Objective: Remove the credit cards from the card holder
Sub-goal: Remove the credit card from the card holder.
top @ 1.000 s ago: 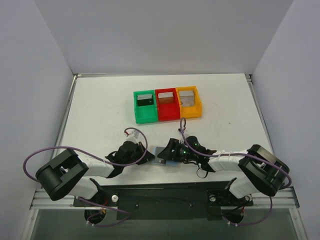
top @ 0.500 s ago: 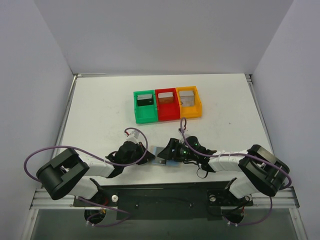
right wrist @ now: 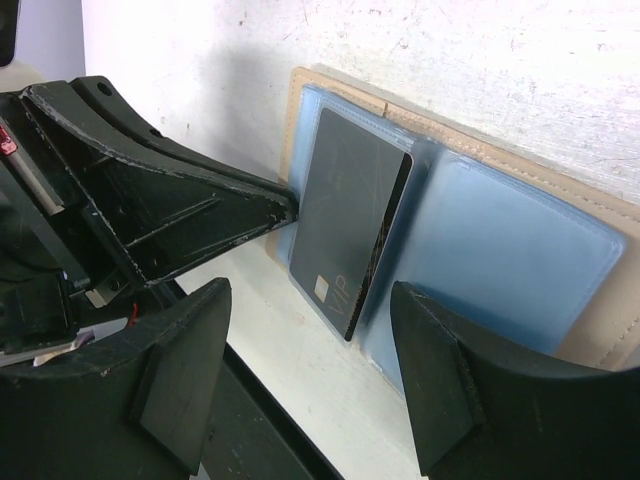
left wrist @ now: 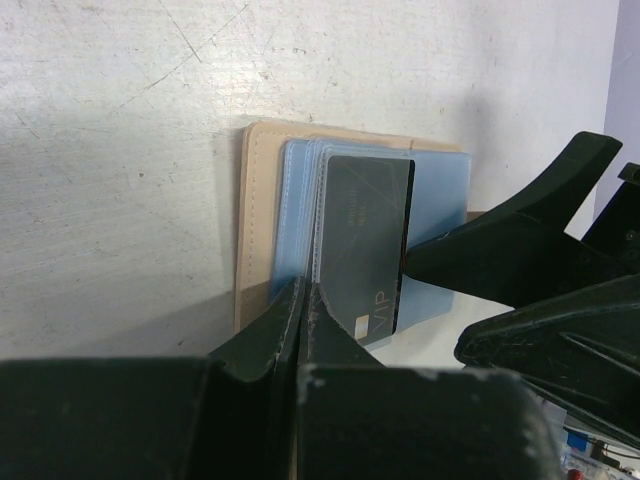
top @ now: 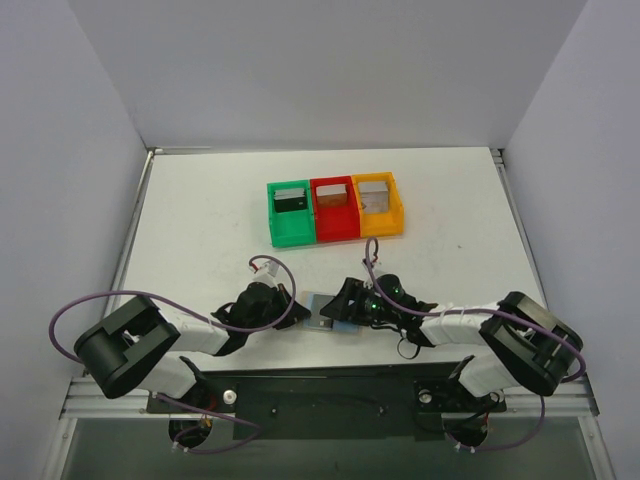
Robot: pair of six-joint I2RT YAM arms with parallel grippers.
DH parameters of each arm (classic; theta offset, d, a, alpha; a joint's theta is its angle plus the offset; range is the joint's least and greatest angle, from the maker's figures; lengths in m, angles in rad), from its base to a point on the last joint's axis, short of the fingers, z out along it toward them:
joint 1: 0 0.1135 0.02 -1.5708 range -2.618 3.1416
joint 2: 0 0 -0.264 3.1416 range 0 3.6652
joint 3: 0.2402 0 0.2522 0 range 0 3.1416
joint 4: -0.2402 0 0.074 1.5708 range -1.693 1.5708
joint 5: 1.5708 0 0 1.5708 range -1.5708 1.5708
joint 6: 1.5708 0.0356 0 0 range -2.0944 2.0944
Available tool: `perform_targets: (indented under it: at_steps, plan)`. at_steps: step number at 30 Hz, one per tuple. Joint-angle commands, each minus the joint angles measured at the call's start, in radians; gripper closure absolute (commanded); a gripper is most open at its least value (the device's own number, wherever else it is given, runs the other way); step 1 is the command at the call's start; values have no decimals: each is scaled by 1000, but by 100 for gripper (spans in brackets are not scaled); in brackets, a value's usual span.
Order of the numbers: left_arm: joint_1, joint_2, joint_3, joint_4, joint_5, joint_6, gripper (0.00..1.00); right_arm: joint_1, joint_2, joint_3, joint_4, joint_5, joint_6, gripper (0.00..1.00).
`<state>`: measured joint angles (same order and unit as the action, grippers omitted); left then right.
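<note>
Bases of both arms sit behind the card holder (top: 325, 312), on the black mounting plate (top: 320, 395) at the table's near edge. The holder lies open and flat just beyond that plate, between the two claws.

The left gripper (top: 295, 312) comes in from the holder's left. Its wrist view shows the fingers (left wrist: 290, 320) pressed together, with the tips at the holder's bluish sleeve. Whether they pinch any of it cannot be told. The right gripper (top: 345, 305) reaches in from the holder's right. Its own camera shows it spread wide (right wrist: 315, 330), holding nothing, one finger to each side of a dark card (right wrist: 345, 220).

The wrist and top views show that card. It rests slanted on the bluish sleeves of the holder (right wrist: 480, 250), with "VIP" lettering at its near end (left wrist: 365, 240). That end stays within the sleeve edge. From above, the claws hide only part of the card and the holder.

Only the top view shows what lies beyond the holder. Bare white table (top: 200, 230) lies there, and past it stand a green bin (top: 290, 232), a red bin (top: 335, 228) and an orange bin (top: 383, 222), touching in a row. Each bin has one card standing in it (top: 290, 197) (top: 331, 194) (top: 373, 193). Open table spreads to both sides of the holder, out to the side walls. Behind it there is almost no room before the plate.
</note>
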<state>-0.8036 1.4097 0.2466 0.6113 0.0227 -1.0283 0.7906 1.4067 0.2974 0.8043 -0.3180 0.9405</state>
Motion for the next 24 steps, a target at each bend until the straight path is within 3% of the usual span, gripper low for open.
perform_targets:
  at_steps: [1, 24]
  plan:
    - [-6, 28, -13, -15, -13, 11, 100, -10, -22, -10, 50, 10, -2, 40]
    - [-17, 52, -13, 4, -13, 2, 100, -10, 26, -12, 161, -24, 41, 40]
